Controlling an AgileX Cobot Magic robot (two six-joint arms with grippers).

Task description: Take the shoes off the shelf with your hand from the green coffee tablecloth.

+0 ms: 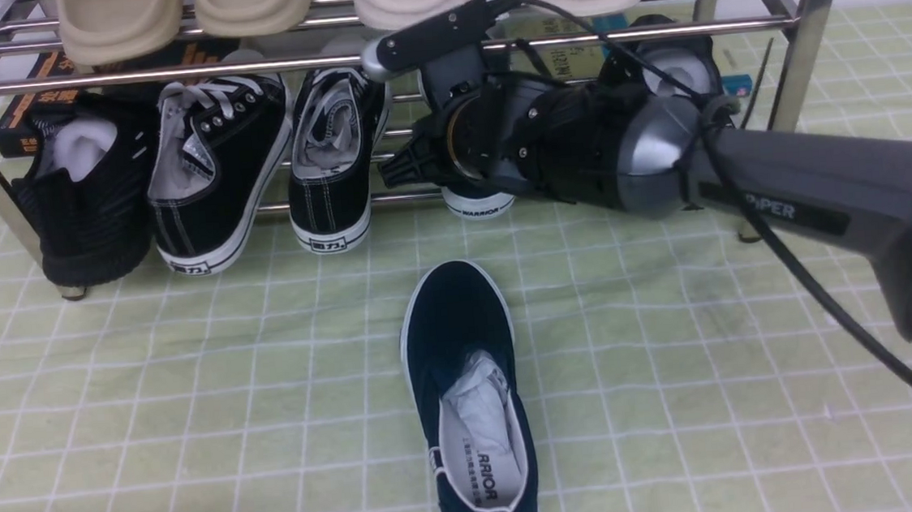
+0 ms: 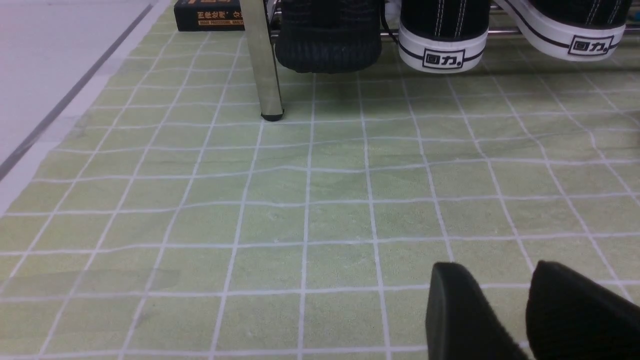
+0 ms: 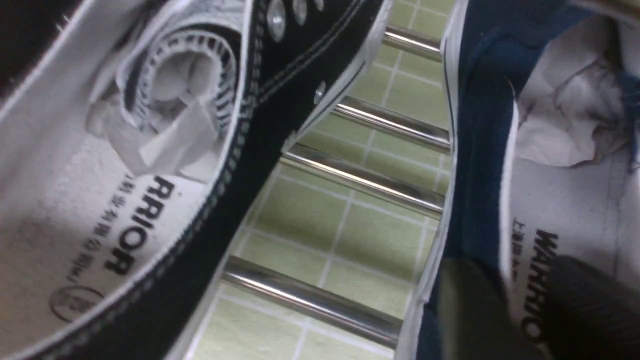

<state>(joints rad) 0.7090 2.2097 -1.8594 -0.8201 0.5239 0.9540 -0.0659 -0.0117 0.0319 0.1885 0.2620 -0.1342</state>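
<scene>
Readable text: the loose navy slip-on (image 1: 464, 353) has "ARRIOR" on its white insole, and the small print beside it is too fine to read. The second navy slip-on (image 3: 475, 125) shows "WARRIO" on its insole in the right wrist view and "WARRIOR" on its white sole end in the front view. Black lace-up sneakers (image 1: 214, 177) have "回力" tabs on the rubber, and one insole reads "ARRIOR" over a round stamp. Right arm (image 1: 785, 197) is marked "PIPER". Black box (image 1: 26, 119) behind the rack has orange characters, unreadable. Locations: one slip-on lies flat on the green tablecloth (image 1: 190, 391) in front of the shelf (image 1: 809, 41), stuffed with paper. The other sits on the bottom tier just beside the sneakers, mostly hidden by the arm. Right pincer (image 3: 520, 270) has one finger outside that shoe's side wall and one inside over the insole. It's blurred, still closing and not clamped yet. Left pincer (image 2: 497, 275) has its fingers apart with nothing between, low over the cloth. The cloth is pale yellow-green with a white grid, slightly wrinkled. A pale bare surface with a dark stripe lies past its left edge. Beige slippers (image 1: 120, 22) are on the upper tier, and a black knit shoe (image 1: 86, 212) is at the left end.
</scene>
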